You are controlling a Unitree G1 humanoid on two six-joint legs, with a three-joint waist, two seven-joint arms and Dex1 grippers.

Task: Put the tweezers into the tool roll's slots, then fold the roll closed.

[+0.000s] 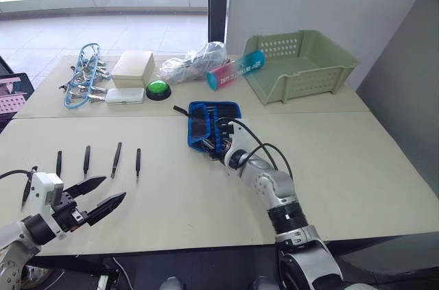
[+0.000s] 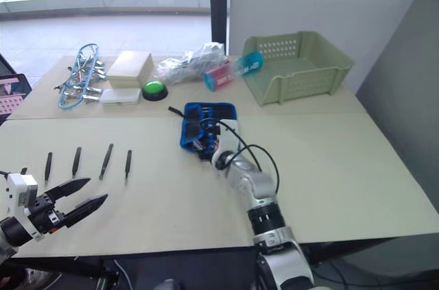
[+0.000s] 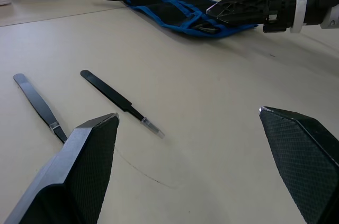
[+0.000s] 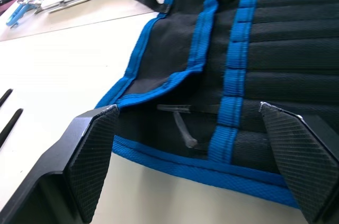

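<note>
Tool roll mid-table, right end effector wide apart, empty, over its near blue edge.

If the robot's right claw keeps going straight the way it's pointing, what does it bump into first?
Most likely the tool roll. The right gripper has its jaws open and points at the roll's black pockets, with a tweezer lying just ahead. How close it is can't be judged exactly.

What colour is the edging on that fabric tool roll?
Bright blue edging on the black tool roll; clearest in the right wrist view.
</note>
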